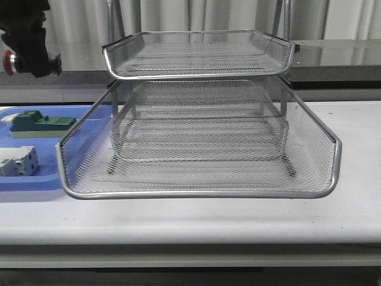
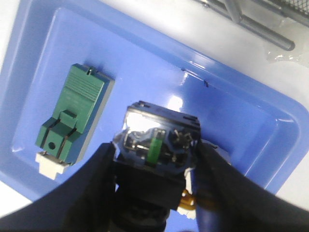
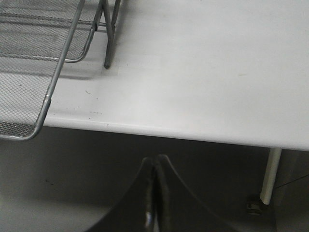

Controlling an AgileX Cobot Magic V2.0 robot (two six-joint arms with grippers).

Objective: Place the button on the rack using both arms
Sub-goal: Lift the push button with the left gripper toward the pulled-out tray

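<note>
Hanging high at the far left of the front view, the left gripper holds the button, whose red cap just shows at the picture's edge, well above the blue tray. In the left wrist view the same gripper has its two black fingers pressed against either side of the button, closed on it; the part facing the camera is a clear block with a green piece and metal contacts inside, and a bit of yellow shows below it. Beneath, on the blue tray, lies the green block with a white end.

On the tray in the front view sit the green block at the back and a white block nearer the front, apart from each other. Just right of the tray, its mesh edge overlapping the tray's right side in this view, stands the rack on the white table. Its lowest tier is pulled forward and is wide; the middle one sits further back inside the frame; the top tier rides above both. All three hold nothing.

Further right, the right gripper appears only in its wrist view. Its dark fingers meet with no gap and grip nothing, hovering off the table's front edge, with the rack's corner and one leg to the side.
</note>
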